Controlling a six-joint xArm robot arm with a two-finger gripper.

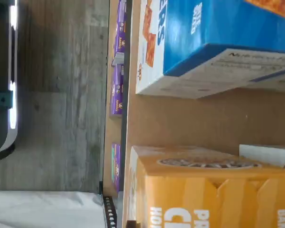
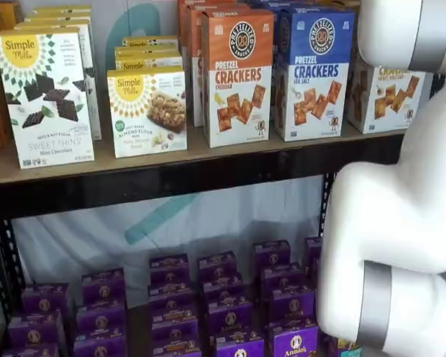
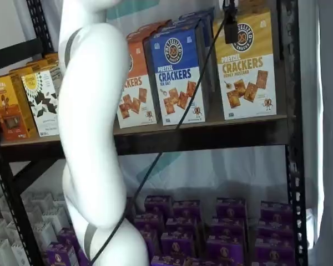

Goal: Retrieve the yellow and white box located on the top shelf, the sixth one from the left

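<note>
Tan board and a dark front rail make up the top shelf [image 3: 211, 136], where the yellow and white box [image 3: 247, 66] stands upright at the right end, just beside the blue carton [image 3: 177, 75]. Of the gripper [image 3: 231, 25] only a dark part shows, hanging against the box's upper face; whether its fingers are apart or clamped cannot be told. White arm [image 3: 94, 127] fills the foreground.

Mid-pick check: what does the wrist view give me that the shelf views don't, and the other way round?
Wrist view only: the top panel of the yellow and white box close up, and the grey floor. Shelf views only: the white arm, the orange carton, the Simple Mills cartons, and the target's full front face. Shared: the yellow and white box, the blue carton beside it, and the purple boxes below.
</note>
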